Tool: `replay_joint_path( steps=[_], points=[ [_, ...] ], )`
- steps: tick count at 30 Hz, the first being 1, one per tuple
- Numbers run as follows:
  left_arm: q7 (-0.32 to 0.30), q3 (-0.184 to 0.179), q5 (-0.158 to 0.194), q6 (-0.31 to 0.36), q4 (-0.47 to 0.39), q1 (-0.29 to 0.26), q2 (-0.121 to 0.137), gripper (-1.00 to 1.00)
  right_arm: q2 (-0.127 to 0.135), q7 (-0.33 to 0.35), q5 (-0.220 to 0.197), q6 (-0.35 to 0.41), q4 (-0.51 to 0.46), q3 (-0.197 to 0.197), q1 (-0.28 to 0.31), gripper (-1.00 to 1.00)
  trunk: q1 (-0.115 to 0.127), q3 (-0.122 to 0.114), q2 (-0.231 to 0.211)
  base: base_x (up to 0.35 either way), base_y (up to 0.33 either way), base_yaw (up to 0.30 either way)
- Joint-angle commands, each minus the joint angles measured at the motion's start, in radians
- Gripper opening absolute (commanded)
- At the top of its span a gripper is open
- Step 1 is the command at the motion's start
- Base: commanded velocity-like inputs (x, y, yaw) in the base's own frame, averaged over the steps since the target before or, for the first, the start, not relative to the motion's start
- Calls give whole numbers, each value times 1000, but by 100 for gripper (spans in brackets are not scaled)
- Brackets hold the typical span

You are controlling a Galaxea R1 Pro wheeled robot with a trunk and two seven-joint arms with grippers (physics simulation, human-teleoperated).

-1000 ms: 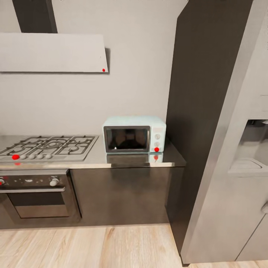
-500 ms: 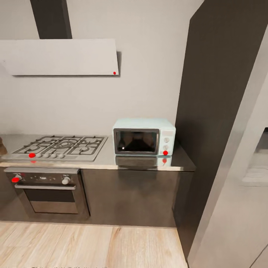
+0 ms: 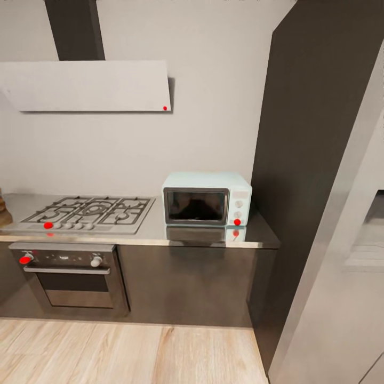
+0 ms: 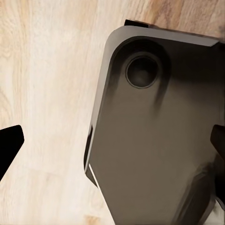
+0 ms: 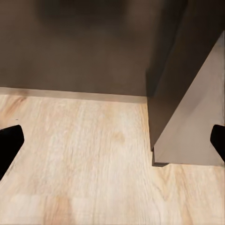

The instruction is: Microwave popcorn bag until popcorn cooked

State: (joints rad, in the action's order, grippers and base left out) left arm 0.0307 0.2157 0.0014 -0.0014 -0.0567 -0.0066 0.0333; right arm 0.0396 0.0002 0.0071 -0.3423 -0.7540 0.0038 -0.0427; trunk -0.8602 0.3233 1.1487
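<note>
Robot faces the kitchen run, standing off from it. Microwave (image 3: 207, 198) sits on the table (image 3: 154, 234) at its right end, door shut, dark glass, red light low on the knob panel. Gas hob (image 3: 88, 210) to its left; built-in oven (image 3: 69, 277) below the hob. A tan-brown shape at the far left edge of the table (image 3: 4, 210) may be the popcorn bag, too cropped to confirm.

Left hand (image 4: 112, 150): fingertips spread wide, nothing between them, pointing down over the robot's dark base and wood floor (image 4: 47, 70). Right hand (image 5: 112, 145): likewise spread, empty, over floor beside dark cabinet fronts (image 5: 75, 47).

Step in hand, judged: approach. Best to swing the base leftward until the tan object is fully framed, then close in square to the table before raising an arm.
</note>
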Motion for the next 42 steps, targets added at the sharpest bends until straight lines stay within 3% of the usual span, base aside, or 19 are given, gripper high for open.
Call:
replay_joint_path(
  steps=[1,15,24,29,42],
  points=[
    [2,4,0,0,0,-1,-1,100,0,0,1,-2,-26,0,0,100,4,-2,-7,0,0,0],
    [2,4,0,-5,-2,-1,-1,100,0,0,1,-3,-262,-1,0,100,58,-46,-105,0,0,0],
    [2,4,0,-5,-3,-1,-1,100,0,1,1,-16,-322,-1,0,100,92,-74,-168,0,0,0],
    [2,4,0,-5,-5,-1,-1,100,0,1,-1,-18,-412,-1,0,100,111,-90,-203,0,0,0],
    [2,4,0,-5,-5,0,-1,100,0,3,-1,-18,-430,-1,0,100,161,-131,-294,0,0,0]
  ],
)
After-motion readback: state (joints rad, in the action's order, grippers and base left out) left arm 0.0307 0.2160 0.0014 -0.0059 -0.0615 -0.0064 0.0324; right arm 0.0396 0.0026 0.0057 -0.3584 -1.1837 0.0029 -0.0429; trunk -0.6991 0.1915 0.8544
